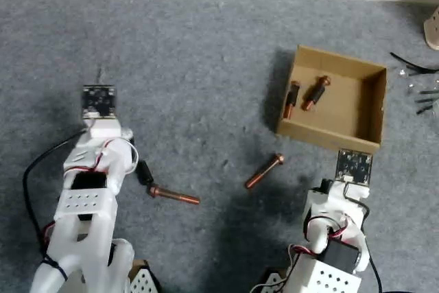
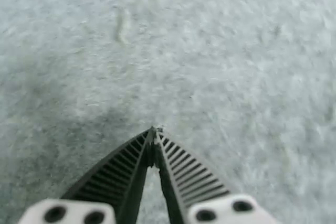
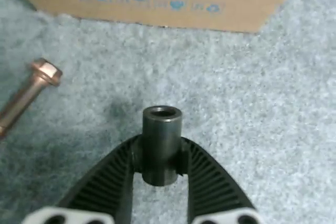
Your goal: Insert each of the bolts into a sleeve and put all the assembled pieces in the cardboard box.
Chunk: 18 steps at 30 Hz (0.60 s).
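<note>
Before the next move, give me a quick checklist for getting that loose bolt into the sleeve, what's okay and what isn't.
1. Grip on the sleeve in the right gripper: ok, clamped upright.
2. Open end of the bore showing: ok.
3. The loose bolt lying free, nothing on it: ok.
4. The left gripper open for a grasp: not ok, shut and empty.
5. Room in the cardboard box beside the two assembled pieces: ok.
6. The other bolt, farther from the box, already sleeved: not ok, still bare.

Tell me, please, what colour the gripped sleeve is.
The sleeve is black, best seen in the right wrist view.
</note>
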Tool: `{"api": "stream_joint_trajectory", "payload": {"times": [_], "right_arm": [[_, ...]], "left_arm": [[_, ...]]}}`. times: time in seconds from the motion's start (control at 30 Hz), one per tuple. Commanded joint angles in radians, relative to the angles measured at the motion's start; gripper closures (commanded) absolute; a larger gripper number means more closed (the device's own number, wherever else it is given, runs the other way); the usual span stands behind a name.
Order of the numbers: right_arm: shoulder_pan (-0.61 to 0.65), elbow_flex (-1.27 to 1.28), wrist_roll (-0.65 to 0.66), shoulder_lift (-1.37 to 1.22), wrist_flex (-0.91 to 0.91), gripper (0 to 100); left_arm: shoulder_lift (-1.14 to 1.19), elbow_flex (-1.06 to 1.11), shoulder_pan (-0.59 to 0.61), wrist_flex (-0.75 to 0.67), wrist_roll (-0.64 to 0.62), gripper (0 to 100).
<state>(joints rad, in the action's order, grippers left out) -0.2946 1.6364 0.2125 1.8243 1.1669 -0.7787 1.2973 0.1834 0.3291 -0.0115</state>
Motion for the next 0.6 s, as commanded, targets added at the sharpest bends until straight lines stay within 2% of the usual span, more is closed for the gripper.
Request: {"api": "stream_joint_trajectory", "payload": {"times": [0.0, 0.07, 0.13, 0.27, 0.4, 0.57], "right_arm": [[-0.007, -0.008, -0.008, 0.012, -0.010, 99.4], [-0.007, -0.008, -0.008, 0.012, -0.010, 99.4], [-0.007, -0.007, -0.008, 0.012, -0.010, 99.4], [-0.007, 0.008, -0.008, 0.012, -0.016, 99.4], [-0.007, 0.010, -0.008, 0.012, -0.016, 99.4], [-0.007, 0.010, -0.008, 0.013, -0.018, 99.4]], "left_arm": [[0.001, -0.243, -0.059, 0.296, 0.041, 99], [0.008, -0.407, -0.130, 0.523, 0.044, 99], [0.042, -0.555, -0.245, 0.686, 0.087, 99], [0.193, -0.765, -0.496, 0.875, 0.219, 99], [0.355, -0.846, -0.619, 0.873, 0.256, 99], [0.533, -0.843, -0.682, 0.698, 0.255, 99]]}}
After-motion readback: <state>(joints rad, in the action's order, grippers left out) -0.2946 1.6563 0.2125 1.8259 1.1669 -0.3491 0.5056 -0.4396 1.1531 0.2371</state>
